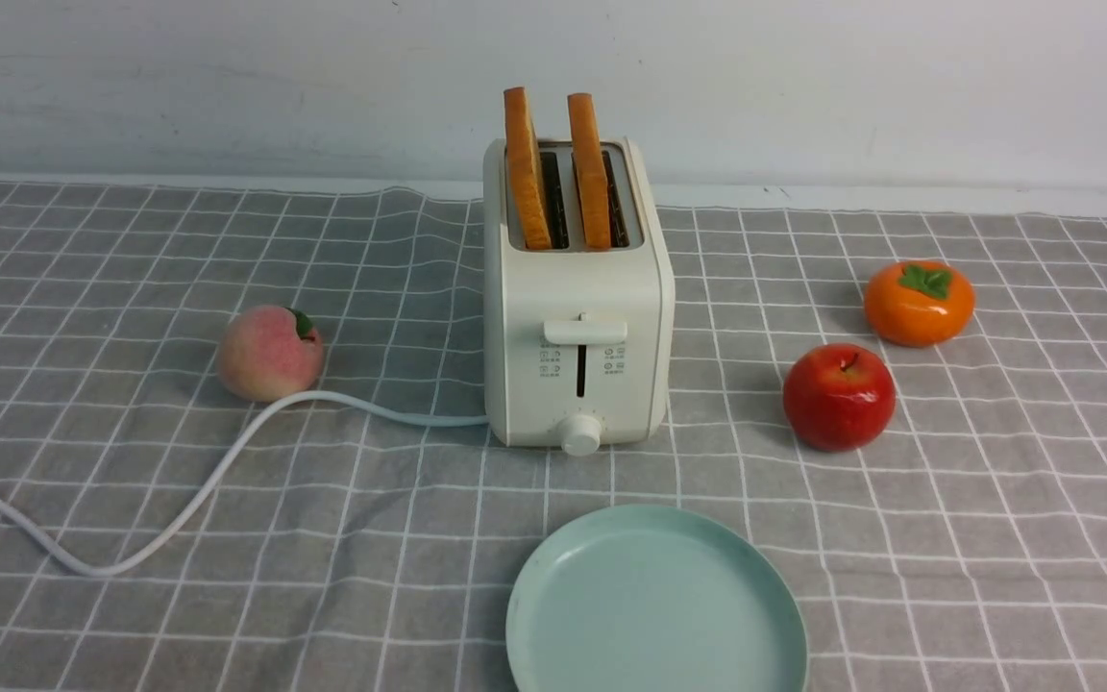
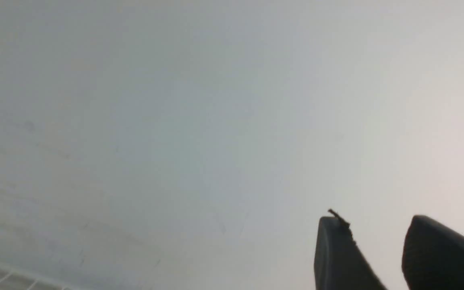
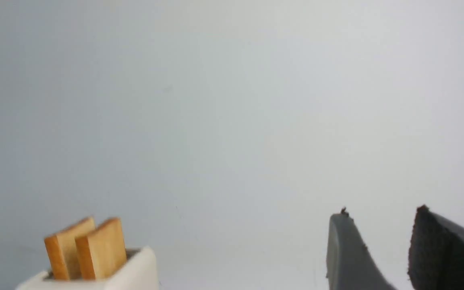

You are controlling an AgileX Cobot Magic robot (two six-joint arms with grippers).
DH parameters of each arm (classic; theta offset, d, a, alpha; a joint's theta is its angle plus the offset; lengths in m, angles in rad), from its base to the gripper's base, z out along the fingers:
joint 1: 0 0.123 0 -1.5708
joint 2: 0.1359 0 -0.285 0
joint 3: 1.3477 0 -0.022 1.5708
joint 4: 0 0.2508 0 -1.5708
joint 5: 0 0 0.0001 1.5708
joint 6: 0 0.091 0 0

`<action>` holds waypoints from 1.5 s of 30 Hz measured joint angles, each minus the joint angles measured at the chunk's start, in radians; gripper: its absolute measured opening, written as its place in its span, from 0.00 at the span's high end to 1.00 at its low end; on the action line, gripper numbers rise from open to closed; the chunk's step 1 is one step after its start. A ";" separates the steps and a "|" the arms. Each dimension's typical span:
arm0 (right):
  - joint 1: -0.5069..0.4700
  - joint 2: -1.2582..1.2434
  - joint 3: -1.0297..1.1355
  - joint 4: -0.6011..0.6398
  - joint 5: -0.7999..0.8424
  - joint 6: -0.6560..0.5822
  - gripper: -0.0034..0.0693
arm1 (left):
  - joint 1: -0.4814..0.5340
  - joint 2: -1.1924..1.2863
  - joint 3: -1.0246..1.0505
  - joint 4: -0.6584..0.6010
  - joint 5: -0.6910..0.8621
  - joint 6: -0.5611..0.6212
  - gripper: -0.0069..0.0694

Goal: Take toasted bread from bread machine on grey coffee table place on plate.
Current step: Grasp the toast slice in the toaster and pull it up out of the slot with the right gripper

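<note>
- Two toast slices (image 1: 528, 168) stand upright in the toaster (image 1: 578, 327) (one in each slot).
- The plate (image 1: 654, 605) lies near the toaster, in front of it.
- The left gripper (image 2: 377, 225) and the right gripper (image 3: 381, 219) have their jaws apart and grip nothing.

No word, brand or number can be read anywhere in these views. The only marks are small grey icons (image 1: 549, 361) on the front of the toaster (image 1: 578, 317). They stand in two little clusters, one at 9 o'clock and one at 3 o'clock of the lever slot (image 1: 580, 373) (each a few tiny symbols, too small and blurred to tell signs from letters). Both wrist views show no print that can be made out.
</note>
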 joint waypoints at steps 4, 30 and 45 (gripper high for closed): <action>0.000 0.004 -0.077 0.032 -0.017 0.093 0.62 | 0.000 0.000 -0.034 -0.012 -0.072 -0.051 0.60; 0.000 0.803 -1.010 -0.003 1.105 0.141 0.62 | 0.000 0.883 -1.038 0.056 1.149 0.058 0.60; 0.249 1.101 -0.935 0.427 1.132 -0.121 0.62 | -0.201 0.932 -1.038 -0.169 1.272 0.316 0.60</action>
